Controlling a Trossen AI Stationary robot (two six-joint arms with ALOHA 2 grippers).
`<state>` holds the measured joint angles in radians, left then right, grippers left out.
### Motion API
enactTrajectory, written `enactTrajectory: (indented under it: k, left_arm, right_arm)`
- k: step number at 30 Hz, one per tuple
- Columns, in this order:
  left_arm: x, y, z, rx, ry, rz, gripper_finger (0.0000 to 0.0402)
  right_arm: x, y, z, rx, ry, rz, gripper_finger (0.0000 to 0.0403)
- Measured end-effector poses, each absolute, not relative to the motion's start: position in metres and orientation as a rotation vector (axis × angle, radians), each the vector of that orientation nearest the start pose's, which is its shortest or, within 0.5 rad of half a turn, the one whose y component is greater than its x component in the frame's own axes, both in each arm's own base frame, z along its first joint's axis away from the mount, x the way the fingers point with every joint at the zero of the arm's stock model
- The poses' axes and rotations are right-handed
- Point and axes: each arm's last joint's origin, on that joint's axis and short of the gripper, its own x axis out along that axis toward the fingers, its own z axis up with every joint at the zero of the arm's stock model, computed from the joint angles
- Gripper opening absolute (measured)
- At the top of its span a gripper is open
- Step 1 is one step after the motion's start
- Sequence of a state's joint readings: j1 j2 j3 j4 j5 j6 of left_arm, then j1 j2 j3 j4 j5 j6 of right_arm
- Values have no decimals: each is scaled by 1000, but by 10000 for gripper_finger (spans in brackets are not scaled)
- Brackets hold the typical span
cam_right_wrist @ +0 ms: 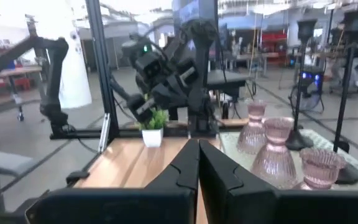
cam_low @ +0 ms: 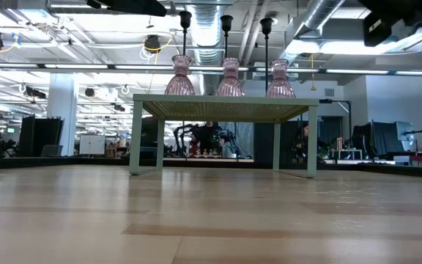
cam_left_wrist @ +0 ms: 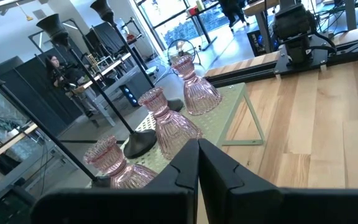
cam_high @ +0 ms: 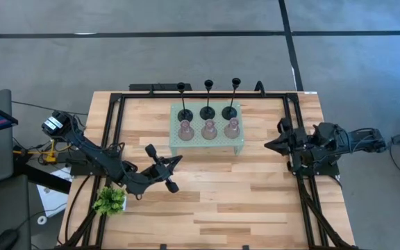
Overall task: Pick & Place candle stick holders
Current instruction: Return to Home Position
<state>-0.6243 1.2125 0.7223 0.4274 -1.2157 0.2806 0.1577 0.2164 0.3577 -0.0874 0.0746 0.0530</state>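
Stand (cam_high: 207, 146), pale green and perforated, sits on the table (cam_high: 242, 201) just toward 12 o'clock from its middle. All six candle stick holders are on it.

- Black holders (cam_high: 207, 111): three in a row along the stand's 12 o'clock edge, upright, thin stems rising well above the rest.
- Pink holders (cam_high: 209, 129): three in a row just to the 6 o'clock side of the black ones, one in front of each. They stand upright and evenly spread, none touching a neighbour.

Left pincer (cam_high: 177, 161): off the stand's 7 o'clock corner, near it but not touching, tips aimed toward the stand. Fingers pressed together, holding nothing.

Right pincer (cam_high: 271, 144): at 3 o'clock from the stand, near the table's side rail. Fingers together, holding nothing.

Plant (cam_high: 110, 201): by the table's 8 o'clock edge, beside the left arm's forearm.

Judgement: the placing looks done, with nothing left on the bare table to collect. The step in hand reads as withdrawal to rest. The right arm looks close to parked, while the left is stretched out.

Next move: draw the left arm back toward 9 o'clock, away from the stand. Keep the elbow clear of the plant. Do not swing toward 12 o'clock, where the tall stems would tip easily.
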Motion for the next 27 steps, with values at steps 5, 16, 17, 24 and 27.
enactTrajectory:
  k: [5,16,17,24,27]
  left_arm:
    - [218,-124,283,323,121,582,8]
    - [218,-124,284,323,121,583,8]
    - [218,-124,284,323,121,583,8]
    - [218,-124,283,323,121,583,8]
    - [218,-124,283,323,121,583,8]
  right_arm:
    - [85,11,248,65,-102,84,0]
    - [80,10,225,71,-151,83,0]
    - [82,11,221,70,-141,82,0]
    - [88,12,199,65,-72,82,0]
    - [91,12,191,77,-62,83,0]
